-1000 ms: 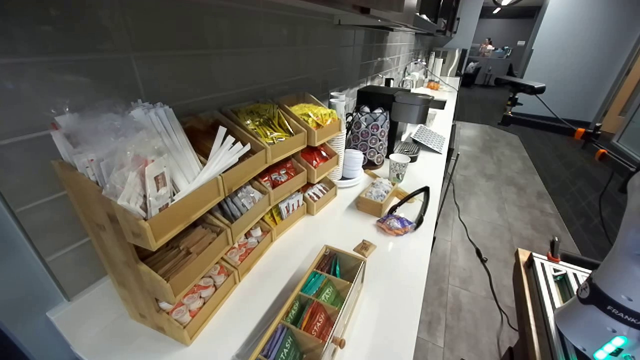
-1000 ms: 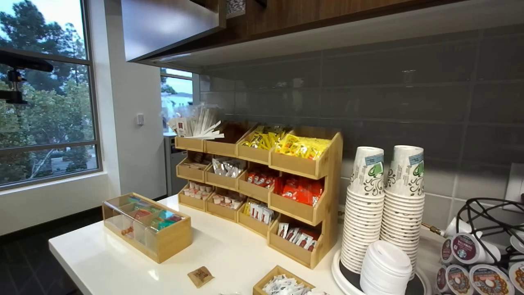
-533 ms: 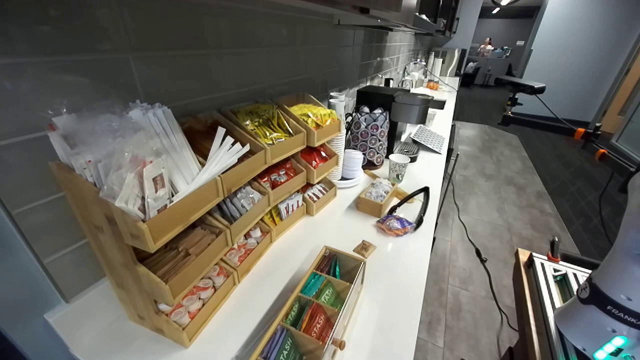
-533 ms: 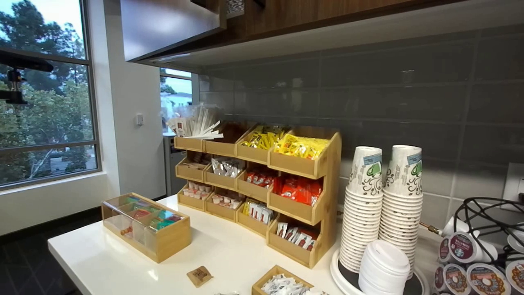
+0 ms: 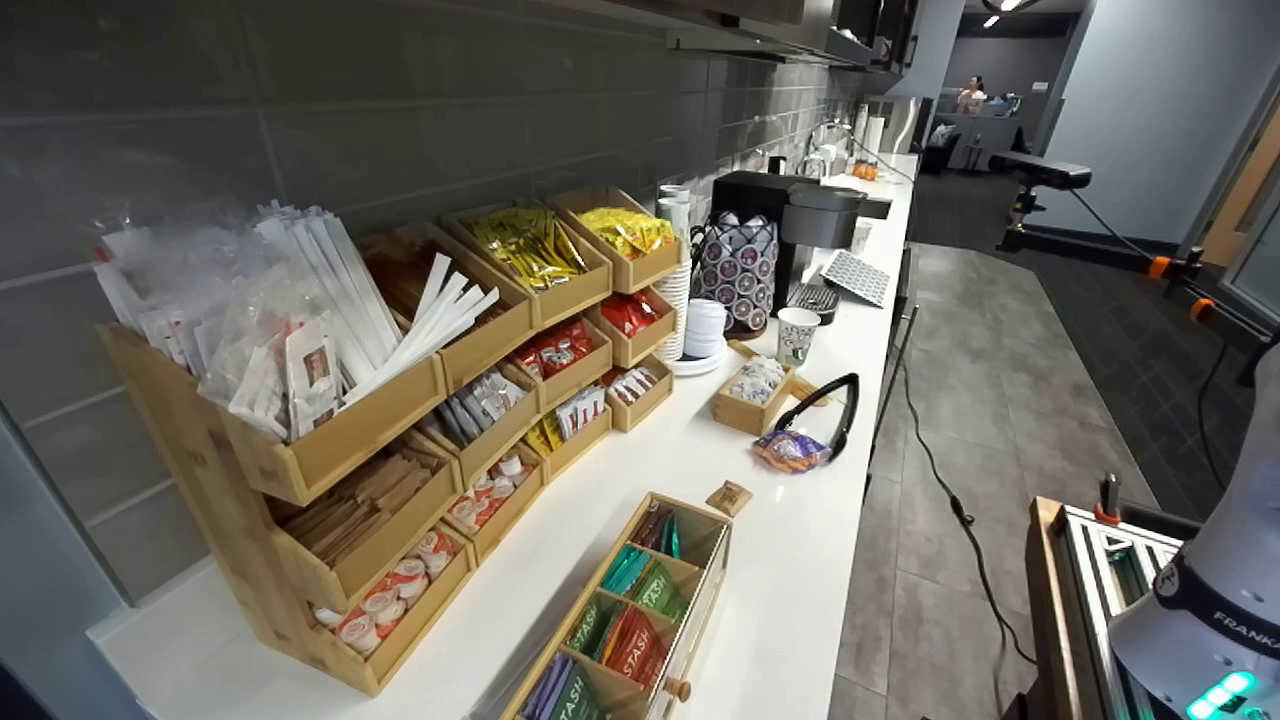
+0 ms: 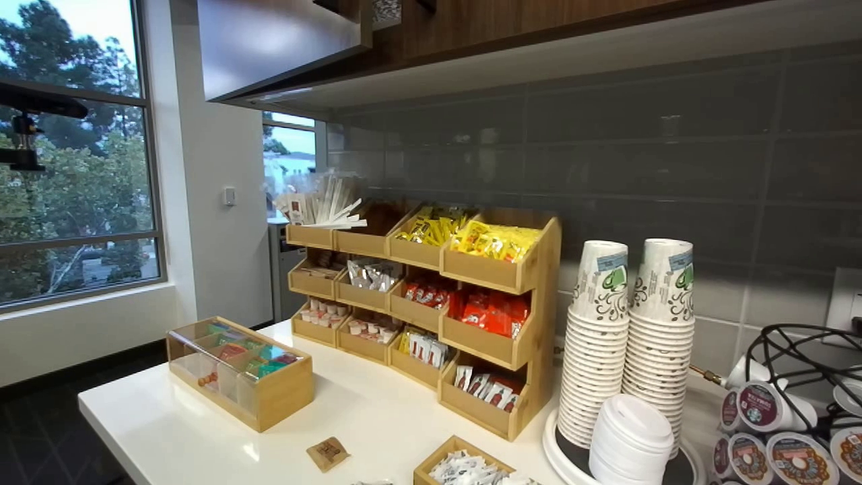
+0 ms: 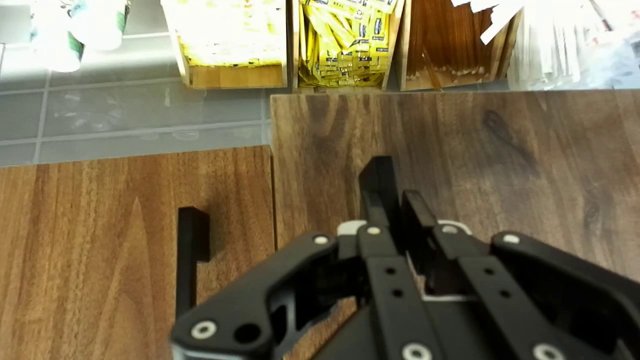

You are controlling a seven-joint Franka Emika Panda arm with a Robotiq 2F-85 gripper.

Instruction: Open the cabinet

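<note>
Wrist view: gripper [image 7: 393, 202] seemingly clasps the cabinet handle [image 7: 378, 173] (black against black).

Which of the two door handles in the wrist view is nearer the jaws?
The right handle in that picture, on the darker door: its end shows right by the jaws. The left handle, on the lighter door, stands apart.

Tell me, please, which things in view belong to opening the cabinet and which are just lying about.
For the job: gripper, the black handle it grips, partly open cabinet door.
Just lying about: tea box, brown packet, wooden condiment rack, paper cup stacks, coffee machine.
</note>
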